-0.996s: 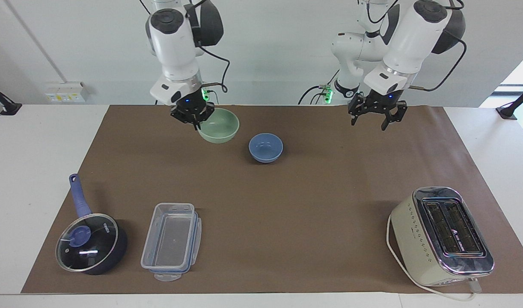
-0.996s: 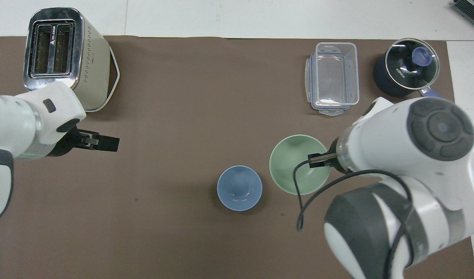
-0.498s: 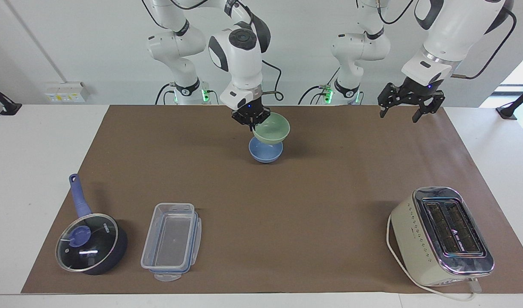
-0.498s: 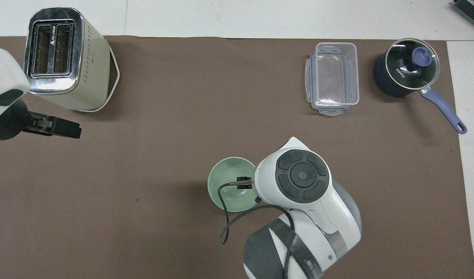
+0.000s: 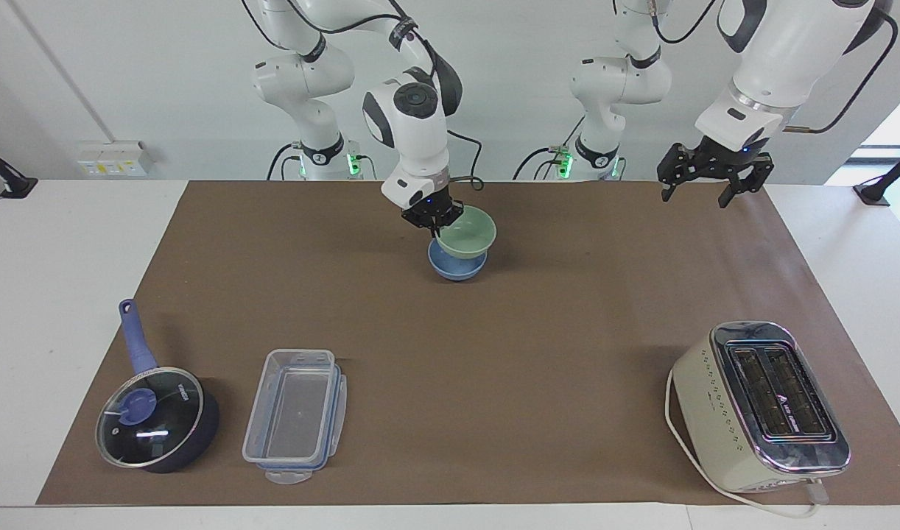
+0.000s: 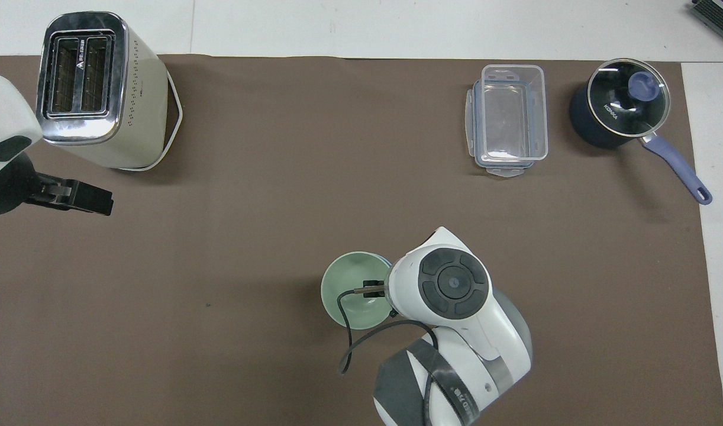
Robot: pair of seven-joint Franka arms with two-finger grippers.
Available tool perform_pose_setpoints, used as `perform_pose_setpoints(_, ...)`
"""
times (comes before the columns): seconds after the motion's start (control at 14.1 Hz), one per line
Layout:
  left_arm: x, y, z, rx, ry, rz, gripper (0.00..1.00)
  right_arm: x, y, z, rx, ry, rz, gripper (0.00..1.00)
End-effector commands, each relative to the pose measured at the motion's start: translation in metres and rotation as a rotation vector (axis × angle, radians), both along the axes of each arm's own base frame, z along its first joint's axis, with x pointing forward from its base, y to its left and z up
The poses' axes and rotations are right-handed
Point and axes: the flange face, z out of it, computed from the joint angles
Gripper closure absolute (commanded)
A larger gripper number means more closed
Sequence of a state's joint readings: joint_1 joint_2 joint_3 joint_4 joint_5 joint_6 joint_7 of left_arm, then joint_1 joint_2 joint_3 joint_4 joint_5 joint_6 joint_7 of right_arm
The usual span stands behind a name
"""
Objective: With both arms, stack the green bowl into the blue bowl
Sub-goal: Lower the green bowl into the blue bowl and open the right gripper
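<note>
The right gripper (image 5: 437, 224) pinches the rim of the green bowl (image 5: 466, 234), which sits high in the blue bowl (image 5: 456, 266), tilted or not quite seated. The step looks like the final lowering; next it calls for letting go and lifting straight up. The left gripper (image 5: 708, 180) waits with jaws wide over the brown mat (image 5: 494, 353) at its own end. Farther off stand a saucepan (image 5: 155, 416), a clear box (image 5: 295, 416) and a toaster (image 5: 763, 408)

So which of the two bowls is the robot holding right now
The green bowl. The right gripper is shut on its rim, holding it in the mouth of the blue bowl, which rests on the brown mat with no gripper on it.
</note>
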State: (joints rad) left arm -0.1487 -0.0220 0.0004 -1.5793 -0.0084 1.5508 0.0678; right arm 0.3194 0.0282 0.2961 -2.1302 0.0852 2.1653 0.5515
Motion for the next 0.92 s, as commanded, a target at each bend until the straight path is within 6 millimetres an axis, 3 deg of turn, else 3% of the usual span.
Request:
perform_pose_setpoints(0.0, 0.006, 0.013, 0.007, 0.011, -0.006, 0.003, 0.0, -0.002, -0.007, -0.001, 0.022, -0.014, 0.025, 1.0)
perform_pose_setpoints(0.28, 0.005, 0.019, 0.007, 0.007, -0.011, 0.023, 0.0, -0.003, -0.009, -0.021, 0.034, -0.034, 0.04, 1.0)
perform_pose_setpoints(0.71, 0.004, 0.019, 0.006, 0.006, -0.007, 0.028, 0.0, -0.004, -0.009, -0.035, 0.033, -0.028, 0.055, 0.99)
perform_pose_setpoints(0.85, 0.006, 0.018, 0.008, 0.005, -0.013, 0.024, 0.0, -0.004, -0.01, -0.035, 0.032, -0.025, 0.056, 0.81)
